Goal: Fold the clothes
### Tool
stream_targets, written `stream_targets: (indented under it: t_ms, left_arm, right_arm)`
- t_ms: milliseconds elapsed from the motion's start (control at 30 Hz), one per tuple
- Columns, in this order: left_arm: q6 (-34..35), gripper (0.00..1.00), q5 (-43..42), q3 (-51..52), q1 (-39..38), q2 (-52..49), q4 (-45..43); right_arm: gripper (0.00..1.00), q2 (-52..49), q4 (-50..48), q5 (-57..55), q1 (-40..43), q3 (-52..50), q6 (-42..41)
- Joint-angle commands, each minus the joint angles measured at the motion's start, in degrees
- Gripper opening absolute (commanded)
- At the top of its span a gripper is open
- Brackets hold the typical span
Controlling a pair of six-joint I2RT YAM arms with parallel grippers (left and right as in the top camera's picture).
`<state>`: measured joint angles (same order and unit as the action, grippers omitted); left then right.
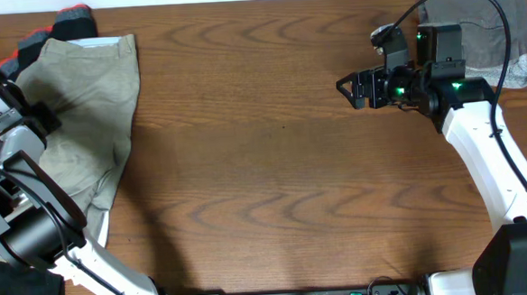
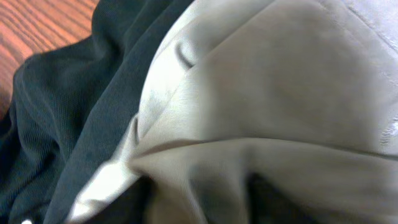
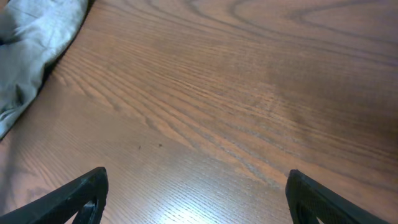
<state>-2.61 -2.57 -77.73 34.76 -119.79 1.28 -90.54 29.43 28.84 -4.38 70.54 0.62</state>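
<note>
Khaki shorts (image 1: 93,93) lie creased and rumpled over black garments (image 2: 62,124).

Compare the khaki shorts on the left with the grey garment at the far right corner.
The khaki shorts are beige and the larger spread; the grey garment is grey and looks smaller. The khaki shorts lie partly over black garments; the grey garment is partly hidden by the right arm. Both are crumpled, unfolded.

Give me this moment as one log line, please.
left claw: at khaki-beige cotton shorts, state unseen | right claw: open over wooden table
</note>
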Motion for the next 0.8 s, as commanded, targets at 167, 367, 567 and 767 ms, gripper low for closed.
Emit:
stream_targets:
  t_ms: [167,367,567,767]
  left_arm:
    - [4.7,0.19,1.36,-1.27,-0.09,5.6,0.35]
    - [10.71,0.15,1.27,-1.27,-1.55,16.72,4.92]
    - [11.21,0.14,-2.01,-1.27,-6.14,26.91,12.04]
    - [13.42,0.09,1.79,-1.25,-11.32,29.44,17.97]
  right_arm:
    - [0.87,-0.59,-0.28,-0.59,-0.57,1.03,-0.85]
    - [0.86,-0.59,-0.31,-0.57,-0.57,1.03,-0.87]
    - [0.86,-0.59,-0.42,-0.55,-0.57,1.03,-1.03]
    - [0.86,-0.59,-0.22,-0.5,-0.57,1.03,-1.03]
